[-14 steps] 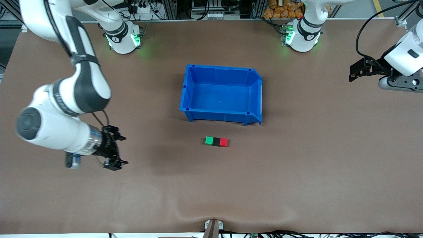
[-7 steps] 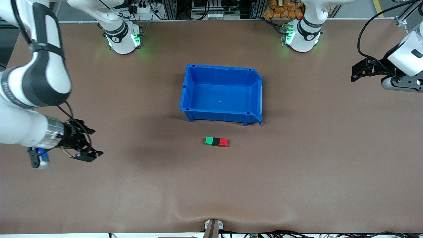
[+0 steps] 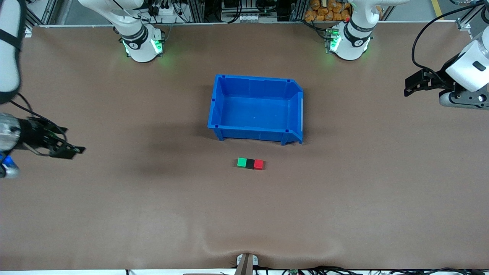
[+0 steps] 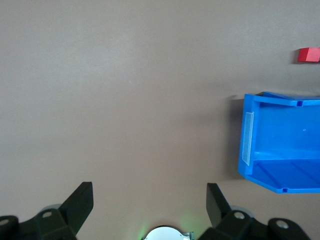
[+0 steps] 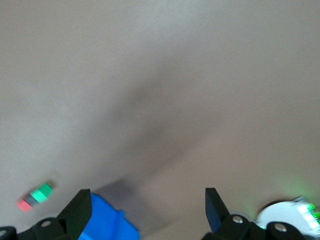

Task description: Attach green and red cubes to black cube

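Note:
The green cube [image 3: 241, 162], black cube [image 3: 250, 164] and red cube [image 3: 258, 164] lie on the table touching in one row, the black one in the middle, nearer the front camera than the blue bin. My right gripper [image 3: 74, 152] is open and empty over the right arm's end of the table, well away from the row. The right wrist view [image 5: 145, 195] shows the row small, with the green cube [image 5: 41, 191] and red cube [image 5: 23, 204] at its ends. My left gripper [image 3: 407, 87] is open and empty over the left arm's end; the left wrist view [image 4: 149, 189] shows only the red cube [image 4: 309, 54].
The large blue bin [image 3: 252, 133] stands open and empty at mid-table, just farther from the front camera than the cubes. It also shows in the left wrist view [image 4: 272, 175] and the right wrist view [image 5: 107, 225]. Bare brown table lies around the cubes.
My right arm has drawn back toward its end of the table, away from the cubes, its gripper open. The left arm has barely moved. The cubes have not moved.

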You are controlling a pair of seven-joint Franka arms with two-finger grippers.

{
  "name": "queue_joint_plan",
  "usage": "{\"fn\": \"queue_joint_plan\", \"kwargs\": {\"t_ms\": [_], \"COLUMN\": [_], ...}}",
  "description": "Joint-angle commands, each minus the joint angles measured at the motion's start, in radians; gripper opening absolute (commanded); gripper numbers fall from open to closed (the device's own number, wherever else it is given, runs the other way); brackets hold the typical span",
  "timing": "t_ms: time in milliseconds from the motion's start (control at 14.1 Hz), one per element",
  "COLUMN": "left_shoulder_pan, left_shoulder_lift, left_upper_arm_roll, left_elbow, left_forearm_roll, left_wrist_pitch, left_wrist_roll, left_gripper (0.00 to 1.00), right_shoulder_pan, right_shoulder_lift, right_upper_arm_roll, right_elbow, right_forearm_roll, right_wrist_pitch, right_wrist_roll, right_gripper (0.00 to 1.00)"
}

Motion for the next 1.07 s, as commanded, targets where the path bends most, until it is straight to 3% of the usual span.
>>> {"fn": "queue_joint_plan", "kwargs": {"t_ms": [0,285,712,996], "left_shoulder_pan": [0.008,0.008,0.008,0.009], "left_shoulder_lift": [-0.018,-0.037,-0.037,-0.035], "left_upper_arm_roll": [-0.008,-0.008,-0.008,-0.007], "left_elbow": [-0.038,-0.067,-0.067,-0.067], "left_forearm_roll": [0.004,0.004,0.004,0.007], "left_wrist_pitch": [0.03,0.052,0.058,0.091], "left_wrist_roll": [-0.015,-0.036,-0.038,-0.022], "left_gripper": [1.0,1.0,1.0,1.0], "right_shoulder_pan": [-0.011,-0.025,0.008,-0.002], "right_shoulder_lift": [-0.07,-0.149,-0.309,-0.409], "right_upper_arm_roll": [-0.052,-0.048,-0.043,-0.048], "right_elbow": [-0.025,-0.027,-0.048,-0.125], "right_forearm_roll": [-0.003,-0.099,-0.118,-0.144], "right_wrist_pitch": [-0.061,-0.095,-0.132,-0.126], "right_wrist_roll": [-0.156,-0.291,-0.342,-0.457], "right_gripper": [1.0,1.0,1.0,1.0]}}
